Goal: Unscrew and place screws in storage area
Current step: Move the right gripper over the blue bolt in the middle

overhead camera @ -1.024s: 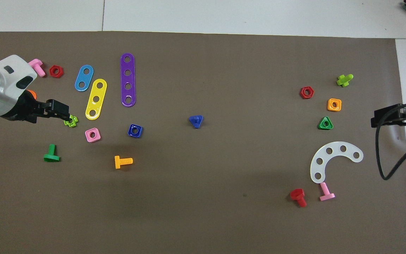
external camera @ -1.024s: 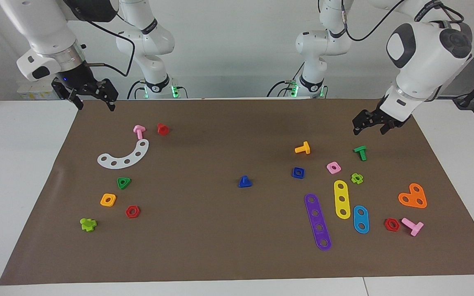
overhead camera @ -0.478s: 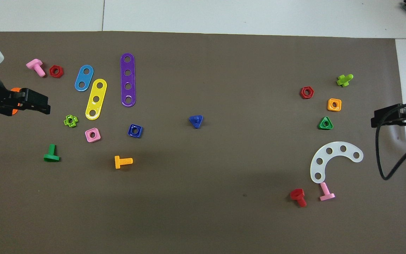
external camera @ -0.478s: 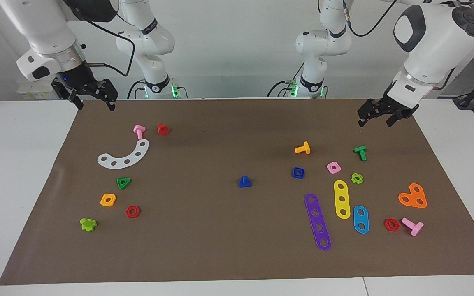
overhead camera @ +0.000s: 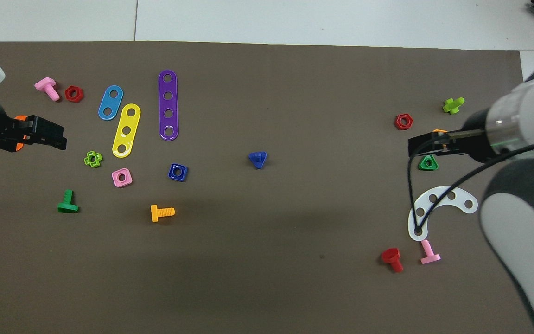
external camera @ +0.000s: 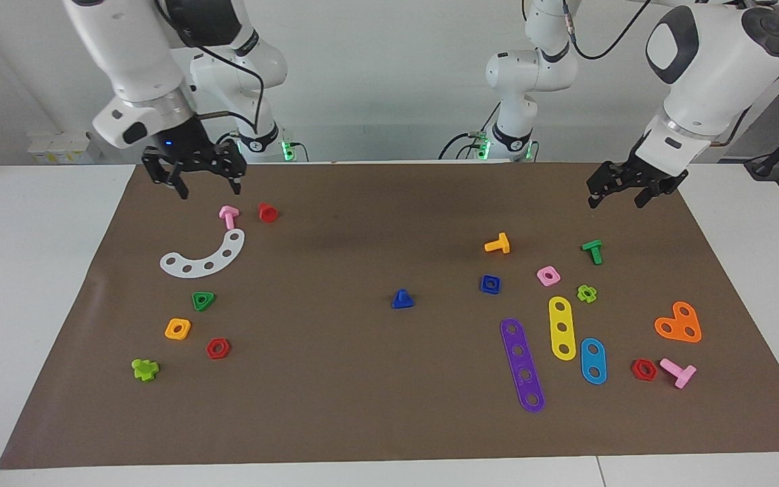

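The dark-blue bolt (external camera: pixel 402 299) with a triangular head stands head down, stem up, near the mat's middle; it also shows in the overhead view (overhead camera: pixel 258 158). Its dark-blue square nut (external camera: pixel 490 284) (overhead camera: pixel 177 172) lies apart from it, toward the left arm's end. My right gripper (external camera: pixel 205 188) is open and empty, raised over the mat at the right arm's end, close to the pink bolt (external camera: pixel 228 216); from overhead it (overhead camera: pixel 414 147) covers the orange square nut. My left gripper (external camera: pixel 616 198) is open and empty, raised at the left arm's end (overhead camera: pixel 58 138).
Loose toy parts lie on the brown mat (external camera: pixel 362 406). At the left arm's end: purple (external camera: pixel 522 365), yellow (external camera: pixel 562 327) and blue strips, an orange heart plate (external camera: pixel 679 322), and orange, green and pink bolts. At the right arm's end: a white curved strip (external camera: pixel 203 256), a green triangular nut (external camera: pixel 203 300).
My right arm has swung in from the table's edge to over the mat. My left gripper rose, then held still.
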You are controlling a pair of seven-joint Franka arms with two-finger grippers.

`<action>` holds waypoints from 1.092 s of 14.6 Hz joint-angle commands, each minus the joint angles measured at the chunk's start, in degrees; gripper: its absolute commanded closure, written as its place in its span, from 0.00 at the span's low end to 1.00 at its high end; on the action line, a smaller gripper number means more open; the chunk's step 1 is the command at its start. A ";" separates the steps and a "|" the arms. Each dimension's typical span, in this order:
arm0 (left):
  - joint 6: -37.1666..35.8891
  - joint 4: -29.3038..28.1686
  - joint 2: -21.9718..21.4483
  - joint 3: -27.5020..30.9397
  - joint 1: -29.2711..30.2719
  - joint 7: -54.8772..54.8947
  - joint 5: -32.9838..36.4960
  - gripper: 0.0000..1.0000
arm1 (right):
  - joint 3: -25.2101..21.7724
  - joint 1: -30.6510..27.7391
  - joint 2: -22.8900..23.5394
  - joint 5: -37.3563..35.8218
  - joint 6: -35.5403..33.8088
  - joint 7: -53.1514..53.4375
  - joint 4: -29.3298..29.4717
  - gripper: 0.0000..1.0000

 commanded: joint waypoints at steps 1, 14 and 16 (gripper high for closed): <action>-0.04 -0.63 -1.07 0.06 -0.11 -0.09 1.33 0.00 | 0.18 7.75 11.26 -0.27 8.85 10.62 4.06 0.00; 1.37 -3.88 -2.66 -0.12 -1.08 -0.44 4.58 0.00 | 0.18 22.02 33.72 -4.31 25.49 24.47 11.21 0.30; 1.37 -3.80 -2.66 -0.12 -1.08 -0.44 4.58 0.00 | 0.18 22.11 33.80 -4.40 28.47 24.29 8.23 0.36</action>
